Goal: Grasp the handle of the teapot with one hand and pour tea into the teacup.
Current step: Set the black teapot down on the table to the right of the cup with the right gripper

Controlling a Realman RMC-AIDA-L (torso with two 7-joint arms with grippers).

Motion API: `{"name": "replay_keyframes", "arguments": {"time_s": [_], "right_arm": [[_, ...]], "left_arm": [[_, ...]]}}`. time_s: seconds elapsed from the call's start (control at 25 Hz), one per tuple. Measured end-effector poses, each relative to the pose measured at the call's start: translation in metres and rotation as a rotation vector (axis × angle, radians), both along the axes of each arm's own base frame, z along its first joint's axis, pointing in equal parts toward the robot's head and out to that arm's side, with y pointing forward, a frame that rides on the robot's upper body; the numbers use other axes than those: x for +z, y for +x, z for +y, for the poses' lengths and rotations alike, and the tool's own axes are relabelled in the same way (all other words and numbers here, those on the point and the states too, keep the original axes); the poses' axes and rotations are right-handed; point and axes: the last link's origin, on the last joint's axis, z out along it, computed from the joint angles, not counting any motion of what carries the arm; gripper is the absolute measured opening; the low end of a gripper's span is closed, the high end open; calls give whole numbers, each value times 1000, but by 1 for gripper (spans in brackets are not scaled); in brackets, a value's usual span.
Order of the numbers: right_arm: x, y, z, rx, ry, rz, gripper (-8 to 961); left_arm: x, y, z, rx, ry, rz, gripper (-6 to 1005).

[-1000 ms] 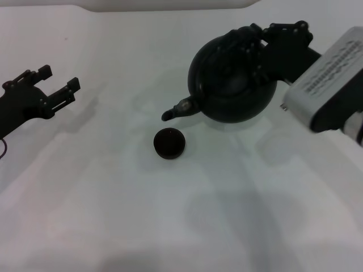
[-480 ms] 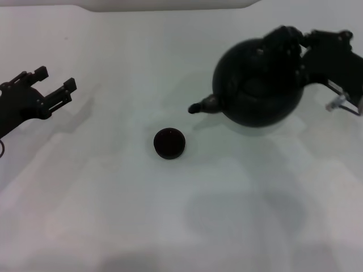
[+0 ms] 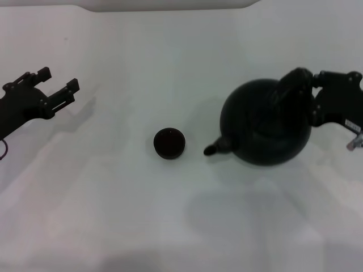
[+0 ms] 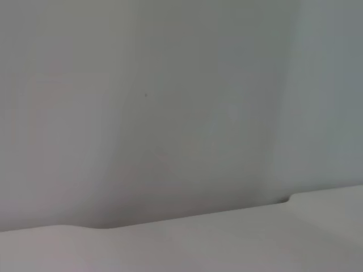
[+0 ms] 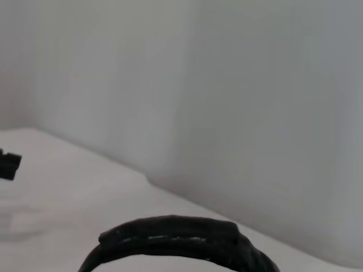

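Note:
The small dark teacup stands on the white table near the middle. To its right is the round black teapot, upright, its spout pointing left toward the cup and ending a short way from it. My right gripper reaches in from the right edge and is shut on the arched black handle at the pot's top right. In the right wrist view the handle arches across the near edge. My left gripper hangs open at the far left, away from both things.
White table top spreads all around, with a raised white rim along the back. A faint shadow lies in front of the pot. The left wrist view shows only bare white surfaces.
The right gripper has carried the teapot right and toward the front, away from over the cup. The pot has tipped back to level. The left arm has not moved.

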Motion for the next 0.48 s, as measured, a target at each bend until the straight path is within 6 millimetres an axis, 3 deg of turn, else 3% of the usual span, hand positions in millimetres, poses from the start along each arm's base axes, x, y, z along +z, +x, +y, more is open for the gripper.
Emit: {"name": "replay_keyframes", "arguments": {"time_s": [0.48], "right_arm": [[8,18,-9,39,-3,-29,109]], "left_arm": [[-4,2,2,-1,-9,-8,763]]}}
